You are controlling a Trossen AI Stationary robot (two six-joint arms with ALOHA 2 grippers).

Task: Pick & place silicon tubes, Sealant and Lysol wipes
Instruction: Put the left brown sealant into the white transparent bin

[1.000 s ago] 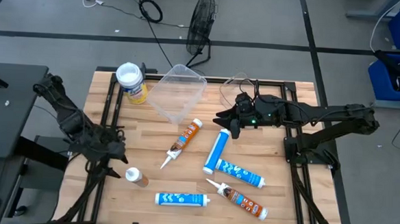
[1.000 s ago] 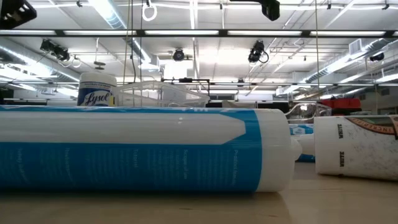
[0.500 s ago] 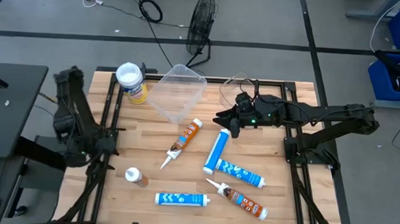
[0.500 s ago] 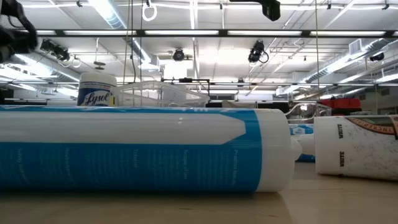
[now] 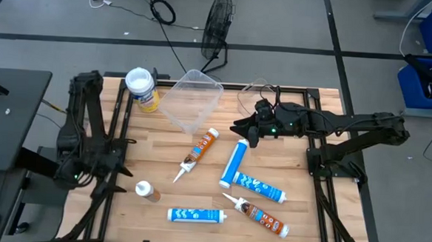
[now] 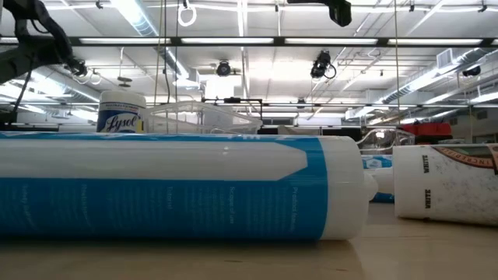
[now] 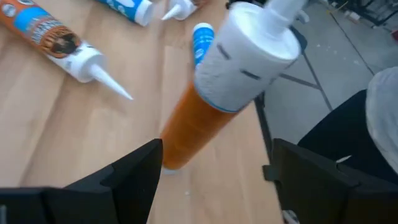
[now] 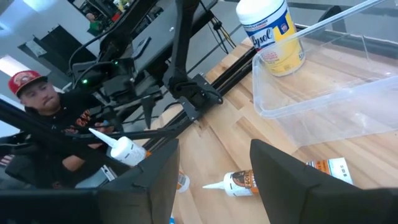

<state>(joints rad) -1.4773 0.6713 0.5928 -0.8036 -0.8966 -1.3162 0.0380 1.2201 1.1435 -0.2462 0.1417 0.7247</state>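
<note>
The Lysol wipes canister [image 5: 142, 89], yellow with a white lid, stands upright at the far left beside a clear plastic container [image 5: 191, 99]. A slim orange tube with a white cap [image 5: 147, 191] stands upright on its base near the left front. My left gripper [image 5: 115, 175] is open just left of it; in the left wrist view [image 7: 216, 152] the tube [image 7: 217, 87] stands just beyond the fingertips. Two orange tubes [image 5: 199, 151] [image 5: 259, 214] and three blue-white tubes [image 5: 234, 163] [image 5: 259, 186] [image 5: 196, 215] lie flat on the table. My right gripper [image 5: 239, 130] hangs open and empty above the table's middle.
A black frame [image 5: 119, 123] runs along the table's sides. A fan [image 5: 217, 25] stands on the floor behind the table. A person [image 8: 31, 93] sits beyond the table's left side. In the low view a blue-white tube [image 6: 179, 187] fills the foreground.
My left arm has drawn back toward the table's left edge and folded more upright, carrying its gripper a little away from the upright orange tube, which keeps standing where it was. My right arm has kept still.
</note>
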